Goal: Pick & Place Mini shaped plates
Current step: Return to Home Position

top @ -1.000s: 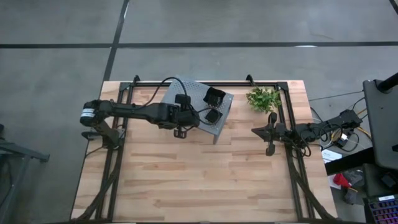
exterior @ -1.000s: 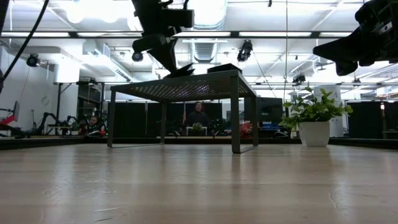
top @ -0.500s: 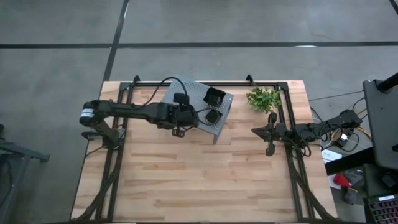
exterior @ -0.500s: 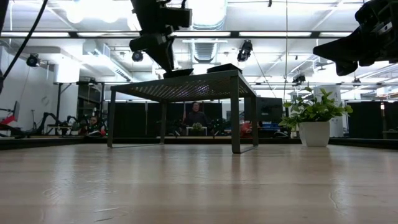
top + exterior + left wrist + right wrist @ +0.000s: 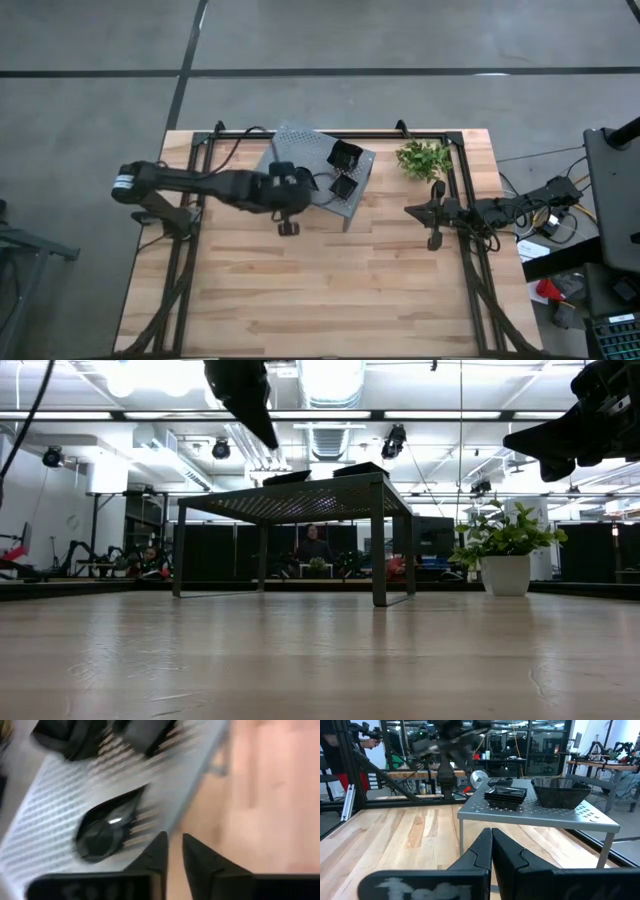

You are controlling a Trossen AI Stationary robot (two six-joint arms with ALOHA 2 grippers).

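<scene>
A black teardrop-shaped mini plate (image 5: 104, 826) lies flat on the top of the grey perforated shelf (image 5: 300, 150), close to the shelf's edge; the low view shows it as a thin dark sliver (image 5: 287, 477). Black square plates (image 5: 342, 185) and a deeper black dish (image 5: 346, 154) sit farther along the shelf top. My left gripper (image 5: 175, 847) hangs above and just off the shelf's edge (image 5: 268, 432), open by a narrow gap, with nothing between its fingers. My right gripper (image 5: 491, 836) waits shut at the table's right side (image 5: 410, 210).
A small green plant in a white pot (image 5: 505, 550) stands at the far right of the table (image 5: 421, 158). The shelf stands on thin legs (image 5: 380, 550) on the wooden table (image 5: 330, 290). A dark frame (image 5: 455, 170) borders the table.
My left gripper has let go of the teardrop plate, which stays lying on the shelf top. The gripper has risen a little, shifted a short way by the shelf's edge, and rolled about its own axis.
</scene>
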